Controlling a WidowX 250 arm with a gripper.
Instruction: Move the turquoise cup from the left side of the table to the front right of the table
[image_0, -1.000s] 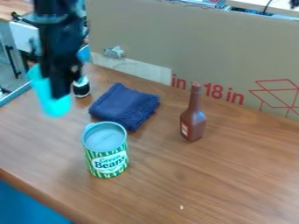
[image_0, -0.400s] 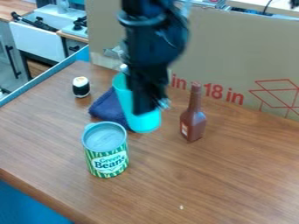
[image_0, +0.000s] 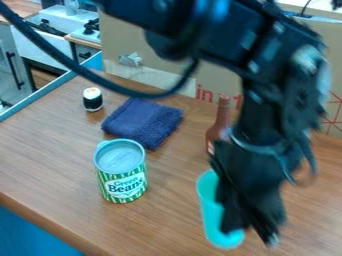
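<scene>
The gripper (image_0: 250, 237) seems closed on the turquoise cup (image_0: 210, 212).

My claw (image_0: 250, 235) is blurred and hides part of the turquoise cup (image_0: 210, 212). Arm (image_0: 277, 95) also blurred, cut off by the top edge; I note it covers parts of the brown bottle (image_0: 219, 129) and cardboard (image_0: 123, 40).

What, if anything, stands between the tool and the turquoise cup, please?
Nothing visible does: the tool already has the turquoise cup in its grip. The brown bottle stands behind the cup, and the green beans can stands apart to its left.
</scene>
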